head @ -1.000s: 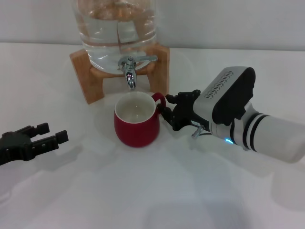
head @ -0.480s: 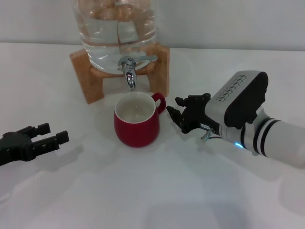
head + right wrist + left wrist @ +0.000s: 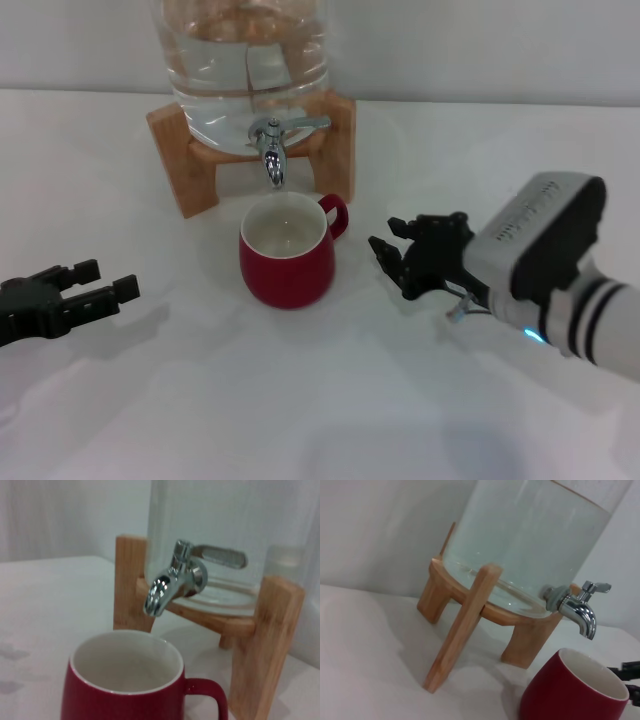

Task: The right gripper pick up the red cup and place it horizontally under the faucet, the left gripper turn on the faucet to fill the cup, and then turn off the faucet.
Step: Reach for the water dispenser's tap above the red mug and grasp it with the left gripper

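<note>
The red cup (image 3: 288, 262) stands upright on the white table, right below the faucet (image 3: 271, 142). Its cream inside looks empty and its handle points right. The faucet's lever (image 3: 305, 123) points right on the clear water jar (image 3: 245, 60). No water is running. My right gripper (image 3: 386, 234) is open and empty, a short way right of the cup's handle and not touching it. My left gripper (image 3: 105, 279) is open and empty, low at the left, well apart from the cup. The right wrist view shows the cup (image 3: 125, 680) under the faucet (image 3: 172, 582). The left wrist view shows the cup (image 3: 570, 692) and the faucet (image 3: 577, 612).
The jar sits on a wooden stand (image 3: 190, 170) at the back middle; its legs flank the faucet. In the left wrist view the stand's leg (image 3: 465, 625) is close. White table (image 3: 300, 400) stretches in front of the cup.
My right gripper has drawn back to the right, away from the cup's handle. The cup stays under the faucet. The left arm has barely moved.
</note>
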